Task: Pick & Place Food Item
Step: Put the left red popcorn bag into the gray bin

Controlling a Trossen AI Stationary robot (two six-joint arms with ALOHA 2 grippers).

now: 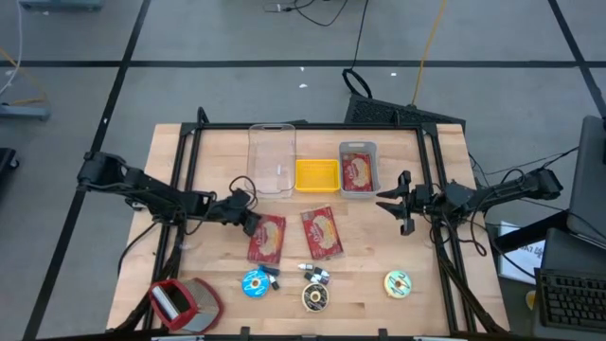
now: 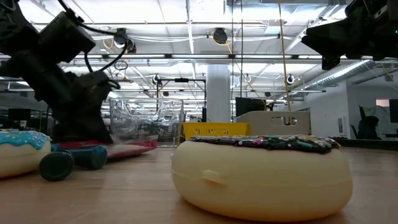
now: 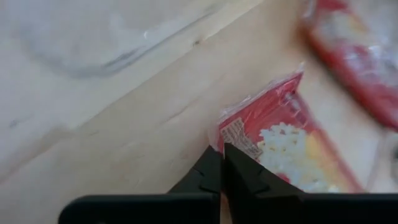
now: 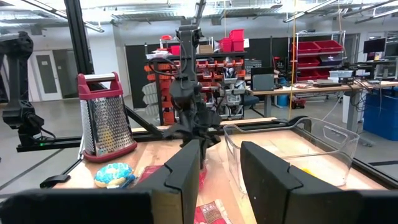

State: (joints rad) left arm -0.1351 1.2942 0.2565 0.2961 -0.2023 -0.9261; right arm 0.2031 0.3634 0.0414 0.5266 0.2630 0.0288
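Pinching shut on the corner of the red snack packet, left gripper low at the table, probably gripping that thin edge for lifting toward the grey bin. Hovering idle at the right edge, right gripper, fingers standing partly apart, holding nothing.

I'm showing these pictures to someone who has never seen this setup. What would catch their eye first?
Probably the left gripper, its fingers shut on the edge of a red snack packet left of the table's middle, with a second red packet lying right beside it. Behind them stand a clear container, a yellow tray and a grey bin holding a third packet. The right gripper hovers at the table's right side, holding nothing.
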